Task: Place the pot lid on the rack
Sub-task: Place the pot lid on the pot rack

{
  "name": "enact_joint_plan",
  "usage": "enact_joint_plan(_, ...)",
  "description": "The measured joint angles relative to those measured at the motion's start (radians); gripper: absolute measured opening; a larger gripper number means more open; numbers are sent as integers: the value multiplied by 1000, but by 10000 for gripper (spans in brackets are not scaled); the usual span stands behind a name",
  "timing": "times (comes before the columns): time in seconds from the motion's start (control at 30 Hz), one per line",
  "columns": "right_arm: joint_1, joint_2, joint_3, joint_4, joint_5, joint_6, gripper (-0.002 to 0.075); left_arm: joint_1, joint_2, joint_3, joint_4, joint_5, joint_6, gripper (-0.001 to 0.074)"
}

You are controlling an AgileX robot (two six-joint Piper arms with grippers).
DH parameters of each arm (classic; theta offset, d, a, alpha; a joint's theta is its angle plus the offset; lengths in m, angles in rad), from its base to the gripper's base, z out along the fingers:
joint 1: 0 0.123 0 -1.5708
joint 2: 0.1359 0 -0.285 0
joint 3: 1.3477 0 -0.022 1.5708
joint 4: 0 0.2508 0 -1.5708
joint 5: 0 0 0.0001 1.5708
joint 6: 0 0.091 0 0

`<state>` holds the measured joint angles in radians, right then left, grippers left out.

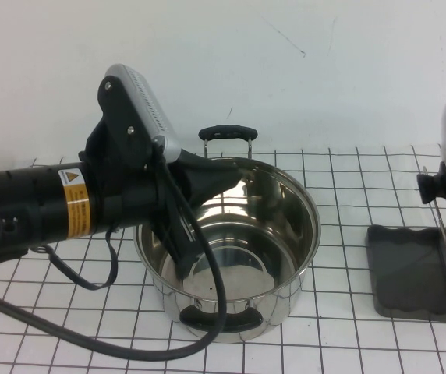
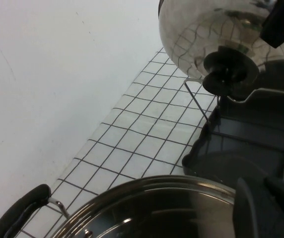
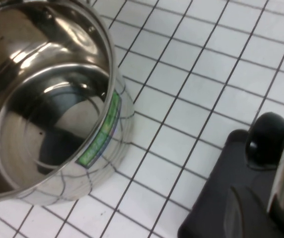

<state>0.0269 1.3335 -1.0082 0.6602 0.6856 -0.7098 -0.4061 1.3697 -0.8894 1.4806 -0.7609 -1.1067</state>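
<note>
While left hand [image 1: 217, 176] tops pot [image 1: 285, 234], right [image 2: 281, 25] by lid [image 2: 201, 29]

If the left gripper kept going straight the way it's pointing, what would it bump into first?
Probably the pot lid standing on the rack. The shut left gripper hangs over the pot, pointing across at it, though depth is hard to judge.

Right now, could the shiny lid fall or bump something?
Maybe. The pot lid stands on edge over the rack, beside its thin wire frame, so it might tip or roll off if let go. The right gripper is out of sight. The left gripper, shut, reaches into the pot and might knock its rim when pulling back.
</note>
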Motion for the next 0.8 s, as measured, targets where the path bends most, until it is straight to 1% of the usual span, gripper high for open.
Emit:
enact_joint_plan(0.33,0,20,0,12,27,0,87,0,6,0,0,3,-2,-1)
enact_joint_plan(0.43,0,20,0,23,27,0,106,0,10,0,2,4,-2,-1)
enact_joint_plan(0.5,0,20,0,31,19,0,145,0,10,0,2,4,-2,-1)
enact_joint_plan(0.63,0,32,0,38,12,0,258,0,10,0,3,4,-2,-1)
enact_joint_plan(0.7,0,40,0,38,12,0,300,0,10,0,6,7,-2,-1)
enact_joint_plan(0.8,0,46,0,38,12,0,328,0,12,0,26,7,-2,-1)
